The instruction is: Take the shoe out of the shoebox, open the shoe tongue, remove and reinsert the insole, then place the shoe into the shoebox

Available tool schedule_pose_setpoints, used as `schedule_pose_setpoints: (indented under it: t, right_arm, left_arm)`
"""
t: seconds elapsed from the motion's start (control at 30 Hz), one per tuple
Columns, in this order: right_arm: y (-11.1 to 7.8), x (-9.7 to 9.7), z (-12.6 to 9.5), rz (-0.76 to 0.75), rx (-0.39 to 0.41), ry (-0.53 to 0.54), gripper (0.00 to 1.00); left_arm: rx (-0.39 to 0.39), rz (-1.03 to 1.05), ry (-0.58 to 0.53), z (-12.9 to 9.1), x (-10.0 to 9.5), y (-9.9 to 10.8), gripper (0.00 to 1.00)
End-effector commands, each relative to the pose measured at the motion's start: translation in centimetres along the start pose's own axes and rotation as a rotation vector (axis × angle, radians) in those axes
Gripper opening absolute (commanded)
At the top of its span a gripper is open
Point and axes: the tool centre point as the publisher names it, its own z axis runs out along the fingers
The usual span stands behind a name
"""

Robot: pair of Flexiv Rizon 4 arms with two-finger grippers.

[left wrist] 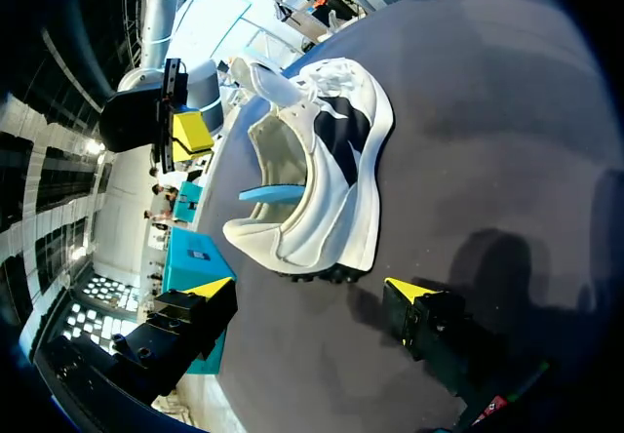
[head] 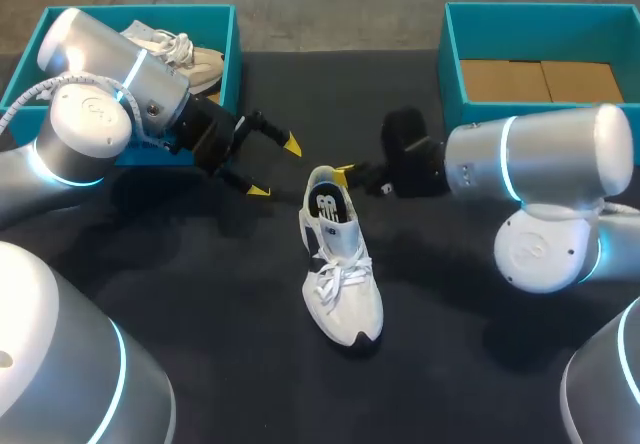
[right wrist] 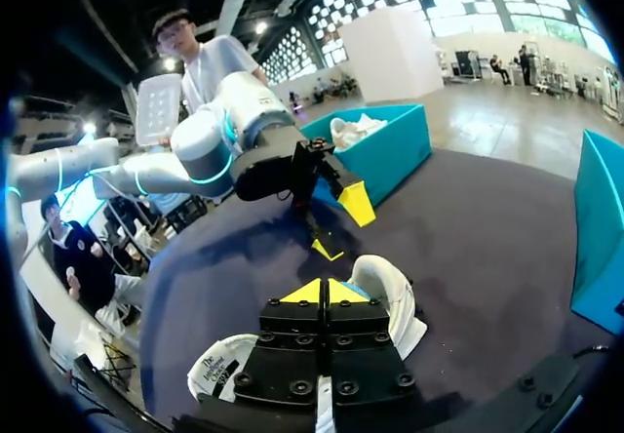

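Shoe (head: 340, 264), white with dark panels, upright; left end effector (head: 275, 169) spread, right end effector (right wrist: 323, 290) clenched.

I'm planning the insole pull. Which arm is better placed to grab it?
Probably the right. The right pincer sits shut at the heel rim of the shoe, just over the insole. The left pincer hangs open beside the heel, clear of it.
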Motion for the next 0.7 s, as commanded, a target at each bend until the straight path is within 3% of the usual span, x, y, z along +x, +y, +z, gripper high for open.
schedule_pose_setpoints:
  t: [0.03, 0.27, 0.33, 0.37, 0.4, 0.7]
  right_arm:
    - [0.8, 0.7, 0.7, 0.005, 0.076, -0.136, 0.0]
    - [0.2, 1.7, 0.9, -0.021, 0.104, -0.203, 0.0]
    - [0.1, 2.5, 0.8, -0.042, 0.126, -0.279, 0.0]
    - [0.1, 2.8, 0.6, -0.038, 0.117, -0.268, 0.0]
    - [0.2, 3.0, 0.3, -0.028, 0.057, -0.192, 0.0]
    - [0.2, 3.0, 0.3, -0.028, 0.057, -0.192, 0.0]
  left_arm:
    - [0.0, 0.0, 0.0, 0.1, 0.0, 0.0, 1.0]
    - [0.0, 0.0, 0.0, 0.1, 0.0, 0.0, 1.0]
    - [0.0, 0.0, 0.0, 0.1, 0.0, 0.0, 1.0]
    - [0.0, 0.0, 0.0, 0.1, 0.0, 0.0, 1.0]
    - [0.0, 0.0, 0.0, 0.1, 0.0, 0.0, 1.0]
    - [0.0, 0.0, 0.0, 0.1, 0.0, 0.0, 1.0]
